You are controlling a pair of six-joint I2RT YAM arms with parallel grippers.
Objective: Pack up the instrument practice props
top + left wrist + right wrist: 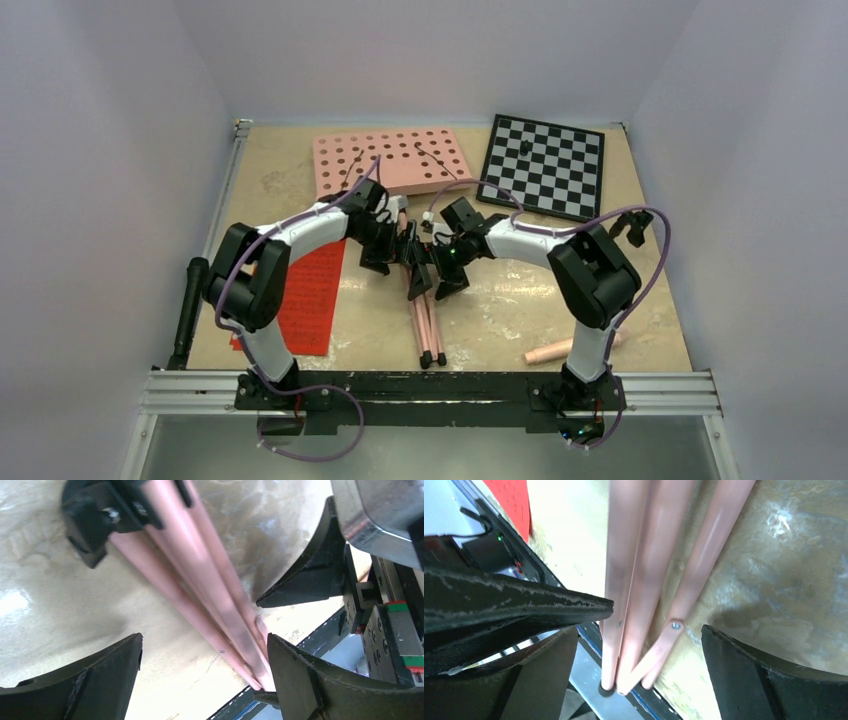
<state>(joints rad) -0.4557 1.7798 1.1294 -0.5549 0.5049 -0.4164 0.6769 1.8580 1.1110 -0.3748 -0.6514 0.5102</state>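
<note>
Left hand (205, 672), right hand (639, 650): open.

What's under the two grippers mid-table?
Folded pink stand legs, three tubes together, lying flat on the table. Both the left gripper and right gripper are open, straddling them. The legs' far end, toward the perforated tray, is covered by the wrists.

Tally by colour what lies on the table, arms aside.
Pink: 3 (perforated tray, folded tripod legs, loose tube)
Red: 1 (sheet-music pages)
Black: 1 (microphone)
Black-and-white: 1 (chessboard)
Total: 6
Not counted, too small to identify: dark speck on the chessboard, dark object right of it.
</note>
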